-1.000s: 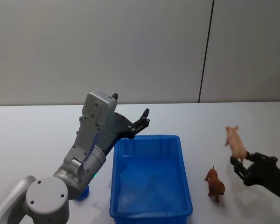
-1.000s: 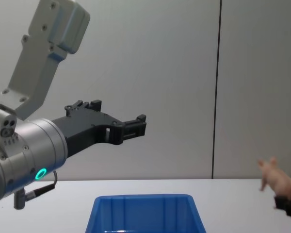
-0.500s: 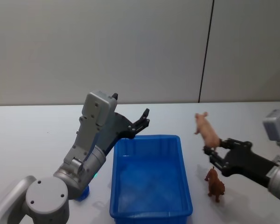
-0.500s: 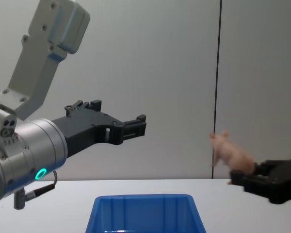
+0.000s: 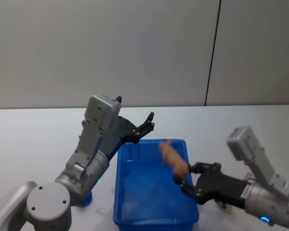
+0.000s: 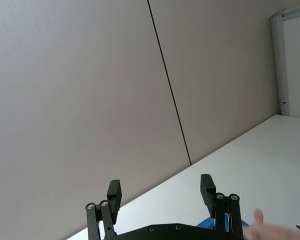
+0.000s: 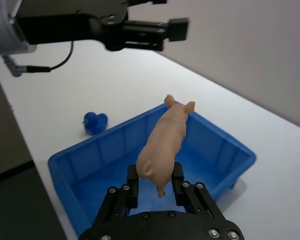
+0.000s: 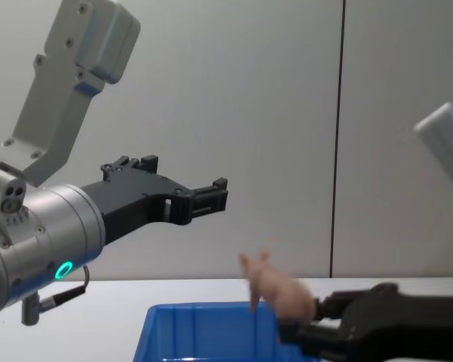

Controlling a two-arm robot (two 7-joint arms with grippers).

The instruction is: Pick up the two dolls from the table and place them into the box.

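Pig (image 5: 173, 157) moved over box (image 5: 119, 187) in R gripper (image 5: 186, 176); white table (image 5: 33, 139), grey wall (image 5: 111, 48).

Soft, even light is falling from overhead onto the white table (image 5: 29, 130) — bright and flat. The box (image 5: 119, 187) is casting a faint, diffuse shadow, its blue floor is catching a pale sheen, and a green ring (image 8: 63, 270) is glowing on the left arm (image 8: 30, 226).

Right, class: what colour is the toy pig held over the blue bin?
The pig is pale pinkish-tan all over, seen best in the right wrist view.
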